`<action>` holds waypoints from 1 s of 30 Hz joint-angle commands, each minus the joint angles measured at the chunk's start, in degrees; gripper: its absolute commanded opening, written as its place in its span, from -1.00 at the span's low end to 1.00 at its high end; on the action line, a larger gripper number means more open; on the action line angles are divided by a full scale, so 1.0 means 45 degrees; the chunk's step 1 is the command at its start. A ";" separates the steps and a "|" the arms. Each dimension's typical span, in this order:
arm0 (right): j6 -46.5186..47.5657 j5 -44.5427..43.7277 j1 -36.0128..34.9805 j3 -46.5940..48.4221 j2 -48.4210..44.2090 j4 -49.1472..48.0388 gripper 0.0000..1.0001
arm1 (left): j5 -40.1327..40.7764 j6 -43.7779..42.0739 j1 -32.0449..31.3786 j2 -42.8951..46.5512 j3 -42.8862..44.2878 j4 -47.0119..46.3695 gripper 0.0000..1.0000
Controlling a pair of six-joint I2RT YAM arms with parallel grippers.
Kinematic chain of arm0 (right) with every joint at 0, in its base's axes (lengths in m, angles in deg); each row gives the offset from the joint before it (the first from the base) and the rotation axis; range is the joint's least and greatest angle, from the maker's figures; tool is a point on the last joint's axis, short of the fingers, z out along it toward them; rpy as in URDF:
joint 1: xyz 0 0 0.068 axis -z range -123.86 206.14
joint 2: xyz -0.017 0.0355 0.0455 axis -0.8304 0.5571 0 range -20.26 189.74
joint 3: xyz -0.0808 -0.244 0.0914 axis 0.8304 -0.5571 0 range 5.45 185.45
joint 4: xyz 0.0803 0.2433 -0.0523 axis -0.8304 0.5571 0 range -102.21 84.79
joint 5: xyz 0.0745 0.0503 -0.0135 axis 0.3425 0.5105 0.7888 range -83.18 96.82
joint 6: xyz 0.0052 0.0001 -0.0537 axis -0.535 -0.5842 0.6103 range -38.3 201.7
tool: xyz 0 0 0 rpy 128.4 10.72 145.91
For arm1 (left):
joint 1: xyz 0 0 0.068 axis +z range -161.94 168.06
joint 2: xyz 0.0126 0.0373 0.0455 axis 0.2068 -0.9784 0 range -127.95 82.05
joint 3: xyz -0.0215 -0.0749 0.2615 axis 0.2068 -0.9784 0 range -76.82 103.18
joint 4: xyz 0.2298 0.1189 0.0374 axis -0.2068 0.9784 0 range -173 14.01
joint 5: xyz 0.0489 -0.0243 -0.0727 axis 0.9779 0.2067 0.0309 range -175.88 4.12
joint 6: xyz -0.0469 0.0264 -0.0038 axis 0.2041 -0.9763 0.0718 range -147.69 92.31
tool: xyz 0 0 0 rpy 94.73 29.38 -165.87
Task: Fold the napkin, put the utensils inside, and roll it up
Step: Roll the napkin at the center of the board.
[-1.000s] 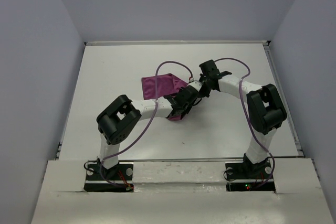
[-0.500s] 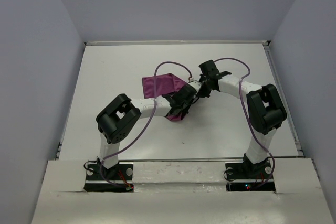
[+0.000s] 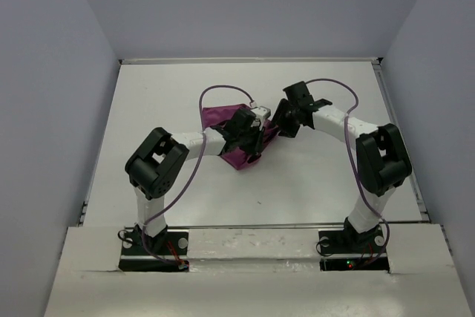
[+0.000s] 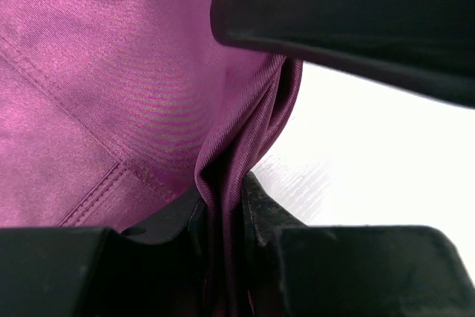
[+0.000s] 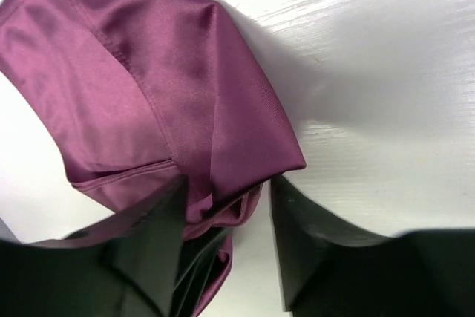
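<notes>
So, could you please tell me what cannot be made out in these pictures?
The utensils: in no view; possibly under the napkin or arms, cannot tell.
Napkin's middle: top view, hidden by the left arm.
Napkin's outline: left wrist view, too close; left fingers block the bottom, right gripper the top right.

Sheeny woven cloth napkin (image 5: 148, 72), matt table (image 5: 386, 109)

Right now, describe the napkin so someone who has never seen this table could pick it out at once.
Start from the white table and look at its middle. The napkin is the crumpled plum-purple cloth there, pinched in the left gripper. It is the only soft sheet in sight; the purple cables are just thin loops.
</notes>
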 commanded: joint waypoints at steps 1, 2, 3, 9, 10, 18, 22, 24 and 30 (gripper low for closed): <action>0.0062 -0.0497 -0.0066 0.0663 -0.0910 -0.0251 0.21 | -0.1732 0.0580 0.0419 0.0453 -0.0196 -0.0396 -1.00; 0.0139 -0.0574 -0.0066 0.0741 -0.0969 -0.0232 0.25 | -0.1850 0.0659 0.0478 0.0453 -0.0274 -0.0435 -1.00; 0.0179 -0.0575 -0.0066 0.0780 -0.1144 -0.0135 0.28 | -0.2083 0.0737 0.0537 0.0491 -0.0333 -0.0532 -1.00; 0.0491 -0.1589 0.0169 0.1112 -0.1828 0.0295 0.30 | -0.2963 0.1459 0.1239 0.0609 -0.0742 -0.1001 -1.00; 0.0588 -0.1688 0.0324 0.1132 -0.1984 0.0431 0.30 | -0.3235 0.1557 0.1337 0.0609 -0.0782 -0.1137 -1.00; 0.0746 -0.1768 0.0579 0.0956 -0.2201 0.0608 0.28 | -0.4466 0.2494 0.2099 0.0375 -0.1153 -0.1976 -1.00; 0.0979 -0.1260 0.0579 0.0839 -0.2064 0.0491 0.25 | -0.5345 0.3197 0.2703 0.0316 -0.1466 -0.2622 -1.00; 0.1214 -0.0754 0.0579 0.0683 -0.2025 0.0316 0.25 | -0.5542 0.3413 0.2861 0.0199 -0.1525 -0.2681 -1.00; 0.1722 0.1239 0.0579 -0.0077 -0.2024 -0.1243 0.10 | -0.6205 0.3920 0.3349 -0.0250 -0.1505 -0.2818 -1.00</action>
